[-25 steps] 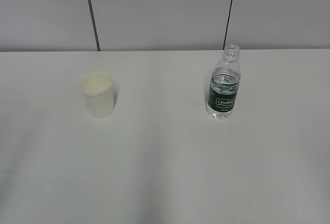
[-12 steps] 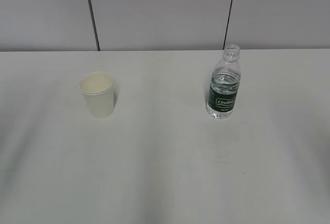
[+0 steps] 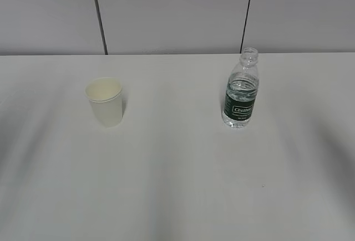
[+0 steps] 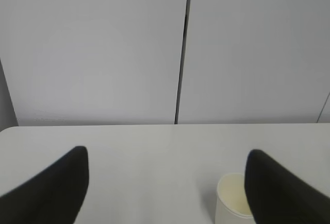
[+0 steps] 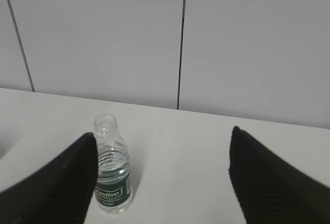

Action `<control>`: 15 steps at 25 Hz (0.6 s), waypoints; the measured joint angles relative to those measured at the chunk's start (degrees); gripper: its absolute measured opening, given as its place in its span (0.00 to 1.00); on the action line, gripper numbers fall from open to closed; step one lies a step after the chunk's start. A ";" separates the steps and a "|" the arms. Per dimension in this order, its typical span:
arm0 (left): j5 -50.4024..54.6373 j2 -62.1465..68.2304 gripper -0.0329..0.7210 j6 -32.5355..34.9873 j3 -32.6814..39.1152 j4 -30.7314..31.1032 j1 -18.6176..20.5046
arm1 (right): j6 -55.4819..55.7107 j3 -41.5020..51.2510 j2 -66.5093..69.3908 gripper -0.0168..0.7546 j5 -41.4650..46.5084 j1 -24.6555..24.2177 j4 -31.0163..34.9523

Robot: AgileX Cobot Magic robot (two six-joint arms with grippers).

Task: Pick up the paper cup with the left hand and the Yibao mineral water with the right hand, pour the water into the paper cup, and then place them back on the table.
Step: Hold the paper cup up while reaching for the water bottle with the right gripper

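The white paper cup point(image 3: 105, 101) stands upright on the white table point(image 3: 177, 169) at the left. The capless water bottle point(image 3: 240, 89) with a dark green label stands upright at the right. Neither arm shows in the exterior view. In the left wrist view my left gripper point(image 4: 167, 170) is open and empty, and the cup point(image 4: 233, 201) sits ahead, partly behind the right finger point(image 4: 278, 193). In the right wrist view my right gripper point(image 5: 162, 154) is open and empty, and the bottle point(image 5: 112, 167) stands ahead, just beside the left finger point(image 5: 62, 183).
A grey panelled wall point(image 3: 177, 14) with dark vertical seams stands behind the table's far edge. Soft shadows lie on the table at the lower left and lower right of the exterior view.
The cup and the bottle have not moved. The shadows on the table at the left and right edges have grown.
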 joint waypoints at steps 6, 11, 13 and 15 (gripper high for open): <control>-5.58 4.89 0.78 0.00 0.00 1.00 0.00 | 0.00 0.00 7.71 0.78 -7.99 0.00 -0.22; -8.78 9.94 0.77 0.00 0.00 1.19 0.00 | 0.00 1.23 12.65 0.78 -13.99 0.00 -0.35; -10.65 11.57 0.74 0.00 0.15 1.26 0.00 | 0.00 2.46 13.86 0.78 -16.19 0.00 -0.35; -13.63 13.13 0.71 0.00 1.12 1.30 0.00 | 0.00 4.08 15.73 0.78 -19.82 0.00 -0.38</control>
